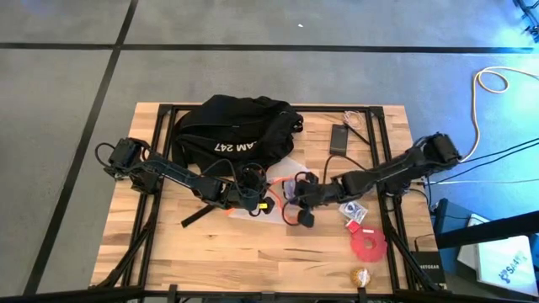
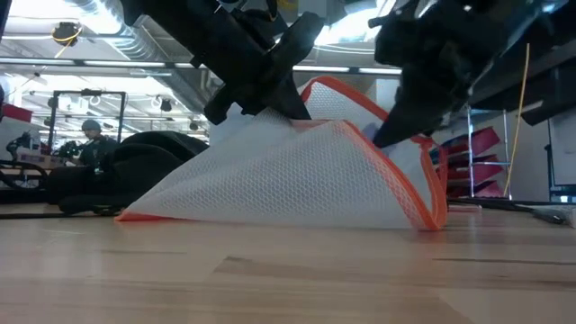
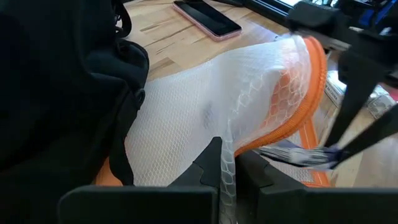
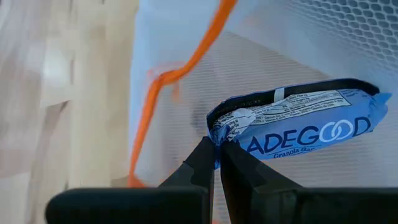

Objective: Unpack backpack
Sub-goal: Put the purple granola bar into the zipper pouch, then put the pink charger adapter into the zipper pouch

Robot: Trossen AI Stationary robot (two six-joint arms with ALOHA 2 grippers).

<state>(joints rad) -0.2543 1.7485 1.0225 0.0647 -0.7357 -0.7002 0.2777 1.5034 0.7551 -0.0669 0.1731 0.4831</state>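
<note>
The left gripper (image 3: 225, 163) was pressed together on a fold of a white mesh pouch (image 2: 297, 175) with orange trim, pinching the netting between its fingers and holding that side up off the tabletop (image 1: 253, 252). Held this way the pouch stood like a small tent, its mouth turned toward the other arm, which I judge was the point of the hold: one arm kept the pouch open and steady while the other reached in.

The right gripper (image 4: 214, 163), directly opposite the left and close to it, was closed on the crimped end of a blue granola bar wrapper (image 4: 298, 127) lying inside the mesh. Gripping the flat seal rather than the bar's body gave thin fingers something to bite on. The bar was not yet clear of the pouch.

The backpack (image 1: 236, 126) lay slumped on the tabletop just behind the left gripper, its black fabric close beside that gripper in the left wrist view, white lettering facing up. A phone (image 3: 207, 17) lay beyond the pouch, past both grippers. To the right gripper's outer side sat things apparently already unpacked: a red ring-shaped item (image 1: 368, 245), a small packet (image 1: 353, 210) and a small round object (image 1: 360, 275).

The unpacking looked well along, with the pouch's contents now in hand.
</note>
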